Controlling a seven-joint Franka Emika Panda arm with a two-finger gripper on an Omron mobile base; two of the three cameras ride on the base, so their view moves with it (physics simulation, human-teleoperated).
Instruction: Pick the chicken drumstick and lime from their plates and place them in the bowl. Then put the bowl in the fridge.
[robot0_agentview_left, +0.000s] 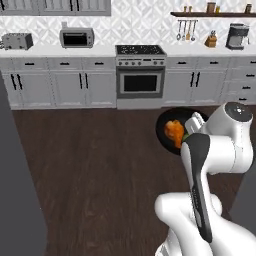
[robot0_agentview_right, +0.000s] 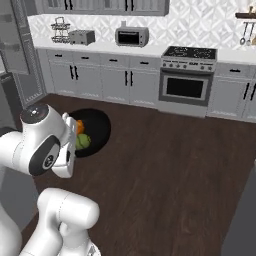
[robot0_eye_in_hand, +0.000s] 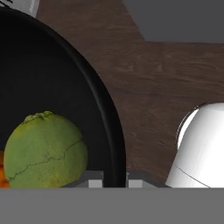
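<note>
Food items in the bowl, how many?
2. The drumstick lies in the black bowl, and the lime sits beside it near the rim. Anything under the arm could be hidden.

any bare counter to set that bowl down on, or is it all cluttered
The counter is free between the toaster and the toaster oven, and from there to the stove. Right of the stove it is mostly free too, with just a knife block and the coffee machine. The gripper holds the bowl by its rim.
</note>
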